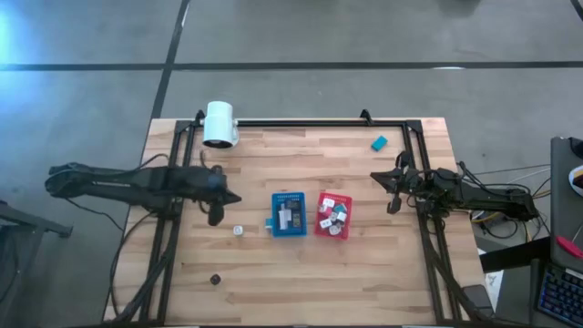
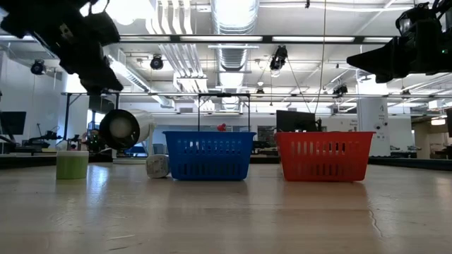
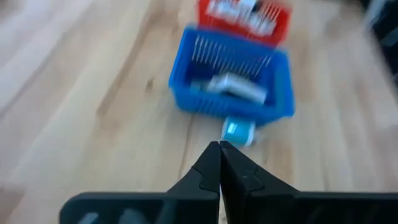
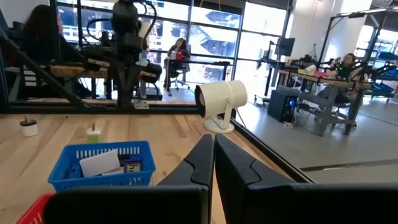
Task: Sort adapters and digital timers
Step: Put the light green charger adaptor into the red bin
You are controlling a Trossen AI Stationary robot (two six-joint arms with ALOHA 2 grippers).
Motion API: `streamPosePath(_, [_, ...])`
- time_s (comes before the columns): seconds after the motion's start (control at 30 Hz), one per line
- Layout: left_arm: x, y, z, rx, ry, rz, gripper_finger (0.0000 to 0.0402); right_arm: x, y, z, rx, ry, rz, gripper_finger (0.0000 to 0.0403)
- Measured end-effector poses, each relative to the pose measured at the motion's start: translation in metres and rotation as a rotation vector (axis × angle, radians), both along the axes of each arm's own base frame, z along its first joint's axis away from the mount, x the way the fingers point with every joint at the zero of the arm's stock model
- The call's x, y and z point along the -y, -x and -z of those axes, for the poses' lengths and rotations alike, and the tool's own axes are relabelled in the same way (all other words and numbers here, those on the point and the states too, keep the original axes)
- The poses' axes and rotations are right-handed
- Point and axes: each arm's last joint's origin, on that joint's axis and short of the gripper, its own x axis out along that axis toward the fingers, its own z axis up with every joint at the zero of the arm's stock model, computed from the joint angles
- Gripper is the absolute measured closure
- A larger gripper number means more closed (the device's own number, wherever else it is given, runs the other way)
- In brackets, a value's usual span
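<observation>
No text, label, brand, number or sign can be read in any of the views. The adapters in the red basket carry dark marks, but these are too small to make out. One of the digital timers in the blue basket shows a dark face with faint marks that cannot be read either. The white cylinder bears no legible lettering.
</observation>
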Motion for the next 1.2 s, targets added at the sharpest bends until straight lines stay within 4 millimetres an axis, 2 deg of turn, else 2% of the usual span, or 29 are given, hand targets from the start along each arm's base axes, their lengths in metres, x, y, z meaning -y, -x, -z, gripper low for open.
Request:
streamPosePath(0.17, [0.000, -0.017, -0.003, -0.225, 0.004, -0.010, 0.0375, 0.000, 0.000, 0.000, -0.001, 0.000, -0.001, 0.0394])
streamPosePath(0.37, [0.010, -0.035, 0.008, -0.443, 0.071, 0.093, 0.0307, 0.000, 0.000, 0.000, -0.002, -0.004, -0.001, 0.0394])
streamPosePath(0.6, [0.036, -0.050, 0.026, -0.548, 0.096, 0.253, 0.0194, 0.000, 0.000, 0.000, -0.001, -0.005, -0.001, 0.0394])
streamPosePath(0.8, [0.045, -0.057, 0.031, -0.538, 0.078, 0.293, 0.0115, 0.000, 0.000, 0.000, 0.000, -0.008, -0.001, 0.0394])
streamPosePath(0.93, [0.044, -0.059, 0.037, -0.569, 0.051, 0.266, 0.0094, 0.000, 0.000, 0.000, 0.002, -0.014, -0.001, 0.0394])
streamPosePath(1.2, [0.045, -0.065, 0.056, -0.649, 0.031, 0.297, 0.0098, 0.000, 0.000, 0.000, 0.001, -0.010, -0.001, 0.0394])
